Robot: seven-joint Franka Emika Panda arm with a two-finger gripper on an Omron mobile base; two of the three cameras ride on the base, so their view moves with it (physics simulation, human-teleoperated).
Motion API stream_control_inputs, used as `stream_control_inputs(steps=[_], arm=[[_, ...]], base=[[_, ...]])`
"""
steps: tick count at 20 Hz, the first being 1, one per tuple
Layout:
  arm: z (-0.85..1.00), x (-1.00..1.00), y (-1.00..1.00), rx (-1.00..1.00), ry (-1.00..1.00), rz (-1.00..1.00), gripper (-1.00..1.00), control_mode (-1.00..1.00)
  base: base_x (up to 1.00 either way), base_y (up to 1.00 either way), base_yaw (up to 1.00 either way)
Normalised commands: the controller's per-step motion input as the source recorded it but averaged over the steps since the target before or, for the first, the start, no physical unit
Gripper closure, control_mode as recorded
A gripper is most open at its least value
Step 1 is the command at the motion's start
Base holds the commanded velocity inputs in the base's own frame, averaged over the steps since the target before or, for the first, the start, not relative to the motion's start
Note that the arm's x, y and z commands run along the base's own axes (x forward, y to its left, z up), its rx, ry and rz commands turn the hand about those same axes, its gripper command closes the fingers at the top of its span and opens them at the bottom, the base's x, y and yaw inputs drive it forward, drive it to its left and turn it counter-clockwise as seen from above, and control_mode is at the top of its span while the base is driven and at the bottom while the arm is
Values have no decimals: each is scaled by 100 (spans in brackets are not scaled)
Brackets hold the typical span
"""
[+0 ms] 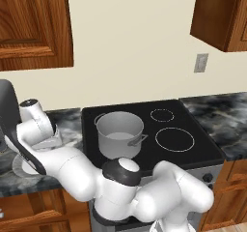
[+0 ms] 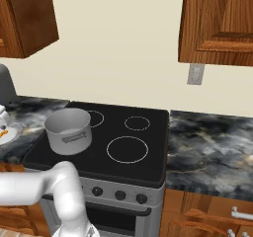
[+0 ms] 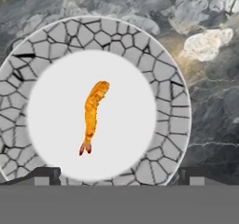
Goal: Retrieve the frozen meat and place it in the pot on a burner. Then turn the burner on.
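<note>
Orange frozen meat point(image 3: 92, 117) on plate point(image 3: 168, 78); claw point(image 3: 117, 175) spread wide above (tips empty).

No readable text, label, brand or number appears in any of the three views. The stove front point(image 2: 121, 194) carries a row of dark knobs point(image 2: 120, 195), and any markings around them are perhaps too small to make out. The wall outlet plate point(image 1: 200, 63) is blank, the pot point(image 1: 119, 134) bears no print, and the plate point(image 3: 172, 106) shows just a cracked grey pattern, no lettering
</note>
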Motion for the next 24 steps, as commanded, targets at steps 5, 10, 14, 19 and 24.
stream_control_inputs(steps=[5,10,14,19,24], arm=[[-21,28,4,0,7,0,-100,-100],[-4,22,5,0,1,0,-100,-100],[-7,14,21,0,0,0,-100,-100],[-22,11,20,-1,2,-1,-100,-100],[-26,5,15,-1,1,-1,-100,-100]], base=[[0,0,0],[0,0,0],[0,0,0],[0,0,0],[0,0,0]])
